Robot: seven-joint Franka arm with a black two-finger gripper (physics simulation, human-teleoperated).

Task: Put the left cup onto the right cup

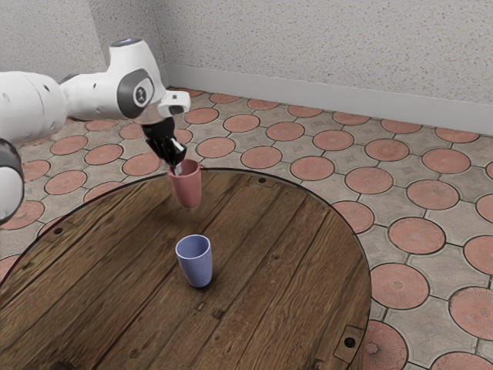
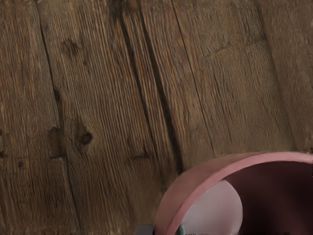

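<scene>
- The counter (image 1: 308,254) is a round top of dark, rough planks with small fittings at its edge. The grain should give a cup base fair grip, though the gaps between planks could rock a narrow base
- The blue cup (image 1: 194,262) stands upright and open-mouthed near the counter's middle, nearer than the pink one and slightly to its right. It looks light, so a sideways knock would likely tip or slide it
- The pink cup (image 1: 186,189) hangs from the tool (image 1: 176,163), a little tilted and seemingly just clear of the wood. The tool is clamped on the rim's far left side, 1 finger inside the wall and 1 outside
- I judge it a light, stiff, smooth tumbler. A rim pinch suits it, but it may swing, so it wants levelling before it goes down over the blue cup
- Beyond the counter lies a floor (image 1: 400,177) of round terracotta pavers, and farthest off a pale, rough wall (image 1: 323,38) with a skirting board
</scene>
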